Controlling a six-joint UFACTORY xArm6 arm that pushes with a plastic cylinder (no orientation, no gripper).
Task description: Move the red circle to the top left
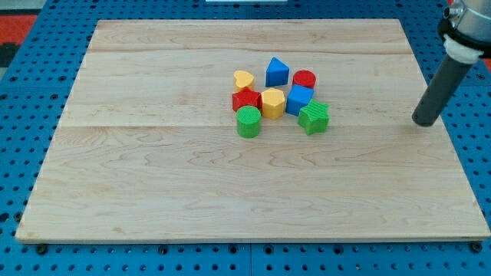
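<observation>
Red circle (304, 78): top-right edge of the block cluster, approx. centre of the bench (153, 192), slightly toward the view's top. Sits upright, round face up.
Tip (423, 123): lower end of the dark rod, down at the bench's right side, well apart from all blocks.
Circle vs tip: circle lies to the view's left of the tip and a bit higher in the view; bare wood between them, no contact.
Claw: the arm carries no claw, just a straight rod, so nothing to spread, press together or pinch.
Blue triangle (277, 72): just left of the red circle, near but w/ a small gap.
Blue cube (298, 100): directly below the red circle, close or touching; can't tell which.
Green star (314, 117): below-right of the blue cube, at the cluster's bottom right.
Yellow hexagon (272, 103): mid cluster, beside the blue cube's left.
Red block (246, 100): left of the yellow hexagon, shape unclear.
Yellow heart (244, 80): top-left of the cluster.
Green cylinder (248, 122): bottom-left of the cluster, just below the red block.
</observation>
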